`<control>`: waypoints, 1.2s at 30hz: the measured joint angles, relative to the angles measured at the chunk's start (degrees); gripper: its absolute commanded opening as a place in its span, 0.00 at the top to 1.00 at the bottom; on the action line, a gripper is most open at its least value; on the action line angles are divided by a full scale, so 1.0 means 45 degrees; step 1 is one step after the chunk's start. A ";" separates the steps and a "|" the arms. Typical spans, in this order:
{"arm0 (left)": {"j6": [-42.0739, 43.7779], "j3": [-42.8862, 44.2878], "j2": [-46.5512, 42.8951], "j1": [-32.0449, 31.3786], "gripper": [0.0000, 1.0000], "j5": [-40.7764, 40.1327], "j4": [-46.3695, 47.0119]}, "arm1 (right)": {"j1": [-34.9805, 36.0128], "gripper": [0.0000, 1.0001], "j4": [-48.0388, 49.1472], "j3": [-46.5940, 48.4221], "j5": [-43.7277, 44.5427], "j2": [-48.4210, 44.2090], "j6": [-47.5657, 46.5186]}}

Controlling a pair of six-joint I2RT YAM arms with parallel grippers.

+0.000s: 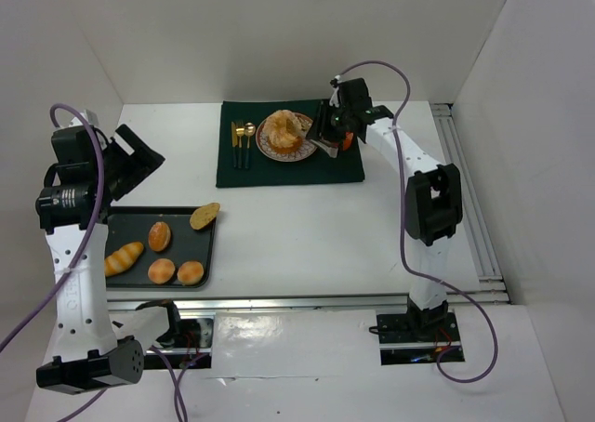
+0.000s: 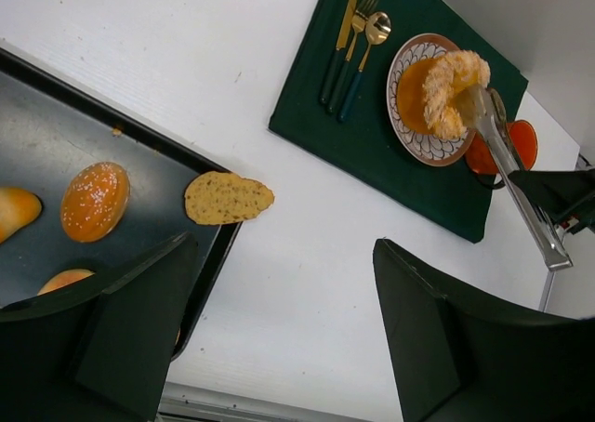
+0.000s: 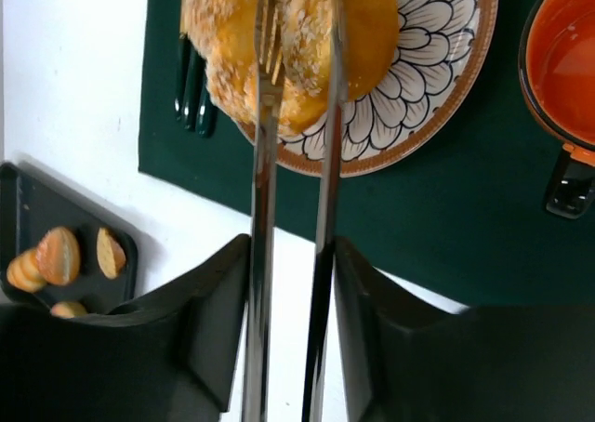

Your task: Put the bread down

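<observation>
The bread [image 1: 282, 130] sits on the patterned plate [image 3: 437, 78] on the green placemat [image 1: 344, 166], at 12 o'clock on the table. The right gripper [image 3: 291, 255] is clamped on metal tongs [image 3: 323, 190], whose slightly parted tips lie against the bread. An orange cup [image 3: 567, 59] stands at the plate's 3 o'clock. The left gripper [image 2: 284, 250] gapes wide and empty over the bare table just beyond the baking tray [image 2: 56, 134] at 8 o'clock.

Bread [image 1: 282, 129] on plate [image 3: 437, 59], tongs [image 2: 513, 169] at bread; cutlery [image 1: 242, 143] left, cup [image 2: 521, 143] right; tray [image 1: 130, 227] near-left.
</observation>
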 measured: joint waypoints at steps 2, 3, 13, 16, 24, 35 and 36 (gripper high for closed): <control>0.0000 -0.0063 0.0000 0.0000 0.11 0.0097 0.0049 | -0.0039 0.49 -0.0165 0.0316 0.0078 0.0287 -0.0083; 0.0000 -0.0126 0.0000 0.0000 0.12 0.0160 0.0083 | -0.0068 0.48 -0.0277 0.0602 0.0107 0.0432 -0.0092; 0.0005 -0.0389 0.0000 0.0000 0.12 0.0282 0.0136 | -0.0092 0.42 -0.0636 0.2322 0.0272 0.0073 -0.0316; 0.0010 -0.0389 -0.0005 0.0000 0.12 0.0277 0.0160 | -0.0083 0.42 -0.0369 0.1243 0.0325 -0.0850 -0.0398; 0.0029 -0.0413 0.0029 0.0000 0.12 0.0282 0.0262 | 0.1763 0.42 0.1710 -0.6329 0.2254 -0.6635 -0.0661; 0.0034 -0.0733 0.0151 0.0000 0.13 0.0335 0.0257 | 0.5396 0.42 0.4095 -1.1812 0.5649 -0.8859 -0.0359; 0.0034 -0.0748 0.0141 0.0000 0.13 0.0335 0.0267 | 0.5707 0.41 0.4507 -1.1929 0.5804 -0.8514 -0.0340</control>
